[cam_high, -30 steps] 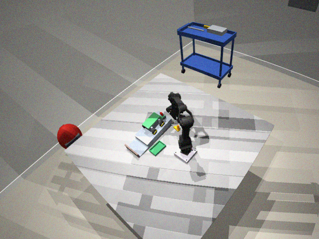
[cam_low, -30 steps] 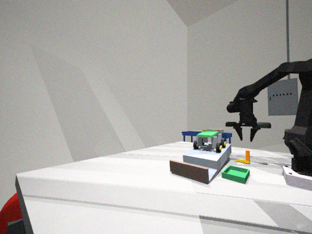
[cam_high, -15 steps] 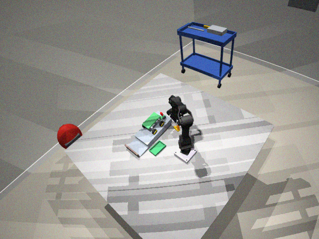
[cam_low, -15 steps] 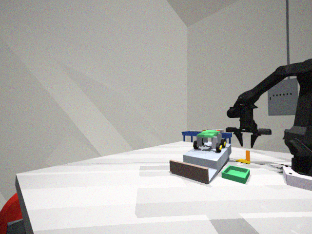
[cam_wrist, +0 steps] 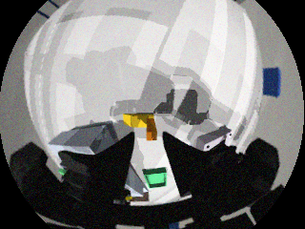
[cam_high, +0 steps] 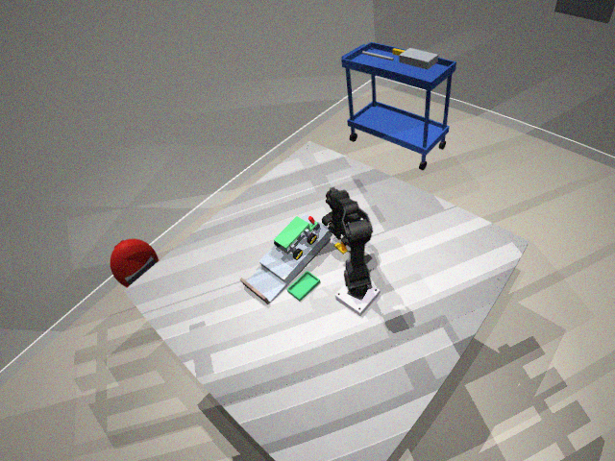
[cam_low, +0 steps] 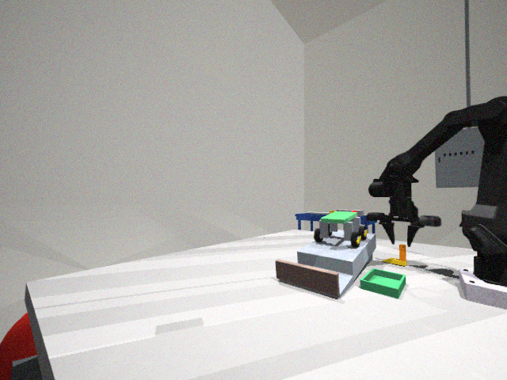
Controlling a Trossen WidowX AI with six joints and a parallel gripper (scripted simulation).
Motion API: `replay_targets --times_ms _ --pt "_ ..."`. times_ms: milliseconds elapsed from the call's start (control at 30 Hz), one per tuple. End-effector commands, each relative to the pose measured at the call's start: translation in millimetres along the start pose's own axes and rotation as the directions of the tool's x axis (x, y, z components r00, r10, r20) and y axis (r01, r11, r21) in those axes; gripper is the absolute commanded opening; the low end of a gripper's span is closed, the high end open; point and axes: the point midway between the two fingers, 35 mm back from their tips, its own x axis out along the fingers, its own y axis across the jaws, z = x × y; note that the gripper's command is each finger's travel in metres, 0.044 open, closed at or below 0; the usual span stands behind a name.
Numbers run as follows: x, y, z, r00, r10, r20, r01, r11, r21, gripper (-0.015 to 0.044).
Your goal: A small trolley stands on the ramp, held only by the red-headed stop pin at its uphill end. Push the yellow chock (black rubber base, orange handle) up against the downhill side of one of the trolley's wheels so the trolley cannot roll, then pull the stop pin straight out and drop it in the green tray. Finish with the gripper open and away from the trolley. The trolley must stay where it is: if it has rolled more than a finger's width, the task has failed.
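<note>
The trolley (cam_high: 291, 231) (cam_low: 339, 216), with green deck and dark wheels, stands on the grey ramp (cam_high: 278, 265) (cam_low: 323, 261) (cam_wrist: 86, 138). The red-headed stop pin (cam_high: 311, 219) stands at its uphill end. The yellow chock (cam_high: 340, 247) (cam_wrist: 137, 120) lies on the table beside the ramp, its orange handle (cam_low: 402, 253) upright. My gripper (cam_low: 402, 242) (cam_wrist: 148, 135) is open and empty, pointing down, with its fingertips just above the handle in the exterior view. Its fingers are hidden in the top view. The green tray (cam_high: 310, 290) (cam_low: 379, 287) (cam_wrist: 155, 178) is empty.
A brown end board (cam_low: 306, 278) stands at the ramp's low end. My arm's base plate (cam_high: 358, 303) is right of the tray. A blue cart (cam_high: 397, 126) stands beyond the table, and a red round object (cam_high: 131, 257) is beside its left edge.
</note>
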Motion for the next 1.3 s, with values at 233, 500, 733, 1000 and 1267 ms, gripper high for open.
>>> replay_targets --times_ms 233,500,733,1000,1267 --pt "11 -4 -1 1.0 -0.016 -0.002 0.016 1.0 -0.003 0.019" --pt "15 -4 -1 1.0 -0.016 -0.002 0.016 1.0 -0.003 0.019" --pt "26 -4 -1 1.0 -0.016 -0.002 0.016 1.0 -0.003 0.019" --pt "37 -4 -1 1.0 -0.017 -0.002 0.017 1.0 -0.003 0.019" --pt "34 -2 -1 1.0 -0.006 -0.003 0.006 1.0 0.0 0.0138"
